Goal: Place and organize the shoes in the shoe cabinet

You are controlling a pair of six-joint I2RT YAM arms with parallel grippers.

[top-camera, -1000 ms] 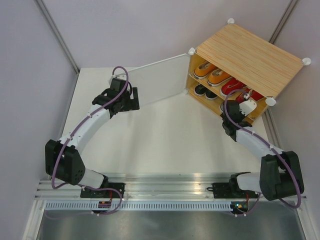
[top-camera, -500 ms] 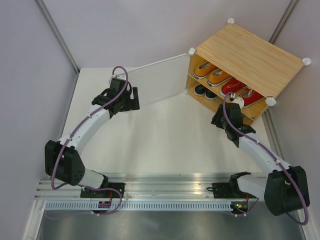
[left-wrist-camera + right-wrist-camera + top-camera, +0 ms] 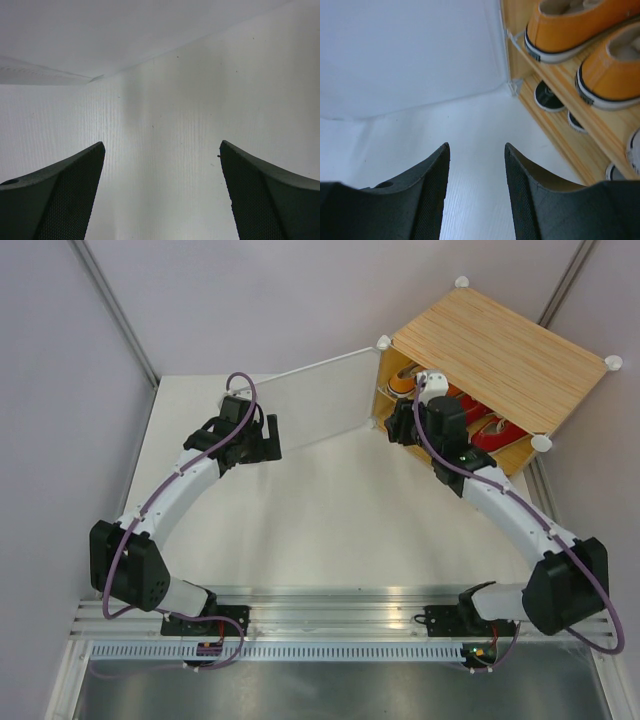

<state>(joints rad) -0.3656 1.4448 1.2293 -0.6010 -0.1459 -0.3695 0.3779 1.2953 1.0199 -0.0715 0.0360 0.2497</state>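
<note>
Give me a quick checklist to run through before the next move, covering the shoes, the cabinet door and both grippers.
1. Door of the shoe cabinet swung open: ok.
2. Right gripper parted and empty: ok.
3. Left gripper open wide, holding nothing: ok.
4. Orange shoes on the upper shelf: ok.
5. Black shoes on the lower shelf neatly paired: cannot tell, mostly hidden.
6. Loose shoes outside the cabinet: none in view, ok.
</note>
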